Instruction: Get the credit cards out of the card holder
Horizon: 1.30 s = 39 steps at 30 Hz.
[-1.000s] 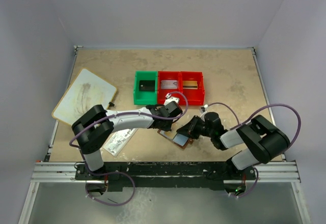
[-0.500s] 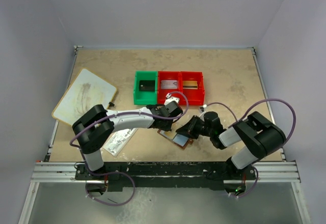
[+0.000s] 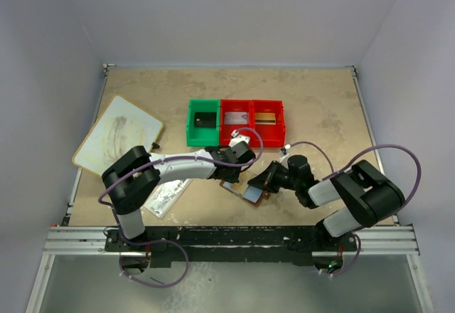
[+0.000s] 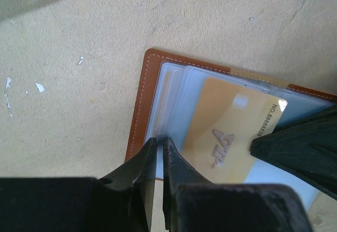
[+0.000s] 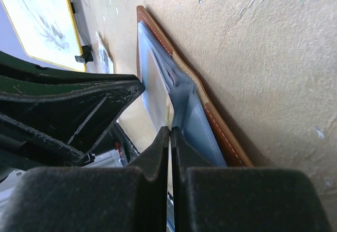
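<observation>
From above, the card holder [image 3: 248, 192] lies open on the worktop [image 3: 320, 114], and three bins [image 3: 252, 103] each hold a card. Left wrist: left claw [image 4: 159, 143] closed at its clear plastic sleeves, with a tan card [image 4: 226, 132] not yet out of its pocket. Right wrist: right claw [image 5: 169, 132] pressed together on a thin leaf, possibly sleeve or card.

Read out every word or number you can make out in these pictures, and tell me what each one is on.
"VIP": slanted logo on the gold card in the card holder.
"NO.8888": along that card's edge; further digits are hidden behind the fingers of the right gripper.
Cards in the green bin and red bins: too small to read.
Whiteboard: faint scribbles only, nothing legible.
</observation>
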Each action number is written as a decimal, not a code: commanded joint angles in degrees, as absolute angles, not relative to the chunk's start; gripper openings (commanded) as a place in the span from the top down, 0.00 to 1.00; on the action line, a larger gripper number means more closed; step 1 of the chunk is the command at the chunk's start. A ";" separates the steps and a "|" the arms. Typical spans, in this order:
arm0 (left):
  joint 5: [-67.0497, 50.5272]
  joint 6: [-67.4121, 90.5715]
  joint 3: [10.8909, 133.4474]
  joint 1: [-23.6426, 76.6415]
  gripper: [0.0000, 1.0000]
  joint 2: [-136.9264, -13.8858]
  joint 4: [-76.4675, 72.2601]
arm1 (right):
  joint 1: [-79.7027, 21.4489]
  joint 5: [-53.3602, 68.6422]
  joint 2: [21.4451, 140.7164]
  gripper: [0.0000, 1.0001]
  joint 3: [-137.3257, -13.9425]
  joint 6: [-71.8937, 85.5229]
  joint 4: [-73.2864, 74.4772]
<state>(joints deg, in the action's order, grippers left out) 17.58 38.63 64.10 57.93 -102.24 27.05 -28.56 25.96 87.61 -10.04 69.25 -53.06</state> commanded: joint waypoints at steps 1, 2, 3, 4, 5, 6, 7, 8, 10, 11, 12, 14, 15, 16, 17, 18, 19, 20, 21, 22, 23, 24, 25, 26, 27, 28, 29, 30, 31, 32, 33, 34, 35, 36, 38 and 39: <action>19.98 39.73 64.60 58.00 0.94 -103.09 28.35 | -26.73 28.19 84.18 1.00 -9.74 63.58 -45.52; 19.95 39.76 64.61 58.01 0.94 -103.24 28.34 | -26.34 28.71 83.48 1.00 -9.83 62.81 -44.26; 19.95 39.81 64.60 58.01 0.94 -103.33 28.34 | -26.00 28.86 82.82 1.00 -9.96 62.09 -43.08; 19.95 39.75 64.60 58.01 0.94 -103.30 28.31 | -25.70 29.05 82.21 1.00 -10.06 61.47 -41.86; 19.97 39.80 64.53 58.01 0.94 -103.27 28.28 | -25.48 29.30 81.72 0.99 -10.29 60.72 -40.72; 19.95 39.79 64.58 58.01 0.94 -103.26 28.30 | -25.29 29.57 81.27 0.99 -10.62 60.08 -39.42; 20.02 39.88 64.60 58.01 0.94 -103.13 28.30 | -25.16 29.57 80.82 0.99 -10.88 59.54 -38.24; 20.17 39.94 64.60 58.01 0.94 -102.96 28.23 | -25.06 29.40 80.33 0.99 -10.79 59.41 -37.55; 20.37 40.14 64.47 58.01 0.94 -102.35 28.17 | -24.97 28.47 79.40 0.98 -10.28 59.99 -37.14; 20.52 40.28 64.55 58.01 0.93 -101.93 27.98 | -24.96 28.07 79.12 0.98 -10.06 60.40 -37.44; 20.34 40.40 64.64 58.01 0.91 -101.36 27.71 | -24.90 27.78 78.95 0.98 -10.03 60.72 -37.65; 19.93 40.42 65.17 58.01 0.89 -99.85 27.00 | -24.85 27.39 79.24 0.97 -10.46 61.03 -37.89; 19.76 40.45 65.66 58.01 0.86 -99.05 26.68 | -24.87 27.23 79.48 0.98 -10.75 61.26 -38.00; 19.54 40.50 66.21 58.01 0.84 -98.18 26.19 | -24.87 26.94 79.65 0.98 -11.01 61.40 -38.13; 19.04 40.52 66.57 58.01 0.83 -97.43 25.51 | -24.87 26.57 79.83 0.97 -11.13 61.57 -38.34; 18.51 40.46 66.94 58.01 0.81 -96.64 24.66 | -24.87 26.21 79.99 0.97 -11.31 61.75 -38.48; 17.89 40.39 67.22 58.01 0.79 -96.00 23.62 | -24.86 25.89 80.25 0.97 -11.52 61.78 -38.45; 17.06 40.29 67.56 58.01 0.77 -95.71 22.65 | -24.87 25.78 80.51 0.97 -11.72 61.64 -38.35; 16.10 40.19 67.78 58.01 0.74 -95.47 21.58 | -24.87 25.67 80.84 0.97 -11.85 61.61 -38.32; 15.03 40.10 67.84 57.96 0.73 -95.45 20.47 | -24.87 25.67 81.12 0.97 -11.86 61.61 -38.51; 13.71 40.10 67.93 58.00 0.72 -95.78 19.48 | -24.86 25.68 81.39 0.97 -11.86 61.61 -38.74; 12.51 40.16 67.81 58.01 0.72 -96.29 18.72 | -24.87 25.85 81.65 0.97 -11.85 61.61 -39.02; 11.35 40.68 67.91 58.01 0.72 -97.06 18.27 | -24.86 25.98 81.93 0.97 -11.86 61.55 -39.10; 10.03 41.61 68.00 58.01 0.72 -97.91 18.21 | -24.87 26.01 82.07 0.97 -11.87 61.41 -39.11; 9.09 42.71 68.09 57.99 0.72 -98.88 18.38 | -24.87 26.02 82.16 0.97 -11.84 61.35 -39.19; 8.47 44.00 68.07 58.01 0.73 -100.18 18.62 | -24.87 26.02 82.18 0.96 -11.80 61.41 -39.20; 7.85 45.09 67.78 58.01 0.74 -100.90 18.49 | -24.87 25.87 82.11 0.96 -11.70 61.43 -39.16; 7.45 45.99 67.24 58.01 0.75 -101.43 18.20 | -24.86 25.77 81.97 0.96 -11.65 61.47 -39.12; 7.50 46.51 66.65 58.01 0.76 -101.74 17.97 | -24.87 25.68 81.84 0.96 -11.63 61.52 -39.16; 8.23 46.91 66.10 58.01 0.77 -101.73 18.10 | -24.87 25.67 81.75 0.96 -11.68 61.54 -39.14; 9.20 47.08 65.71 58.01 0.78 -101.64 18.47 | -24.87 25.66 81.67 0.96 -11.79 61.60 -39.11; 10.40 47.00 65.46 58.01 0.78 -101.53 19.19 | -24.87 25.66 81.58 0.96 -11.86 61.65 -39.06; 11.72 46.60 65.52 58.01 0.78 -101.48 20.07 | -24.85 25.66 81.56 0.95 -11.72 61.78 -39.21; 12.52 46.16 65.56 58.01 0.78 -101.50 20.87 | -24.87 25.66 81.52 0.95 -11.74 61.93 -39.34; 13.92 45.08 65.82 58.01 0.79 -102.08 22.82 | -24.87 25.73 81.48 0.95 -11.48 62.34 -40.03; 14.40 44.79 65.88 58.01 0.79 -102.46 23.80 | -24.86 25.87 81.41 0.95 -11.37 62.65 -40.46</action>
<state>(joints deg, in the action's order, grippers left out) 11.05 45.01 65.45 58.15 -102.21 21.56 -25.17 28.05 81.43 -10.92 62.57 -40.07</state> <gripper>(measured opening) 0.218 0.049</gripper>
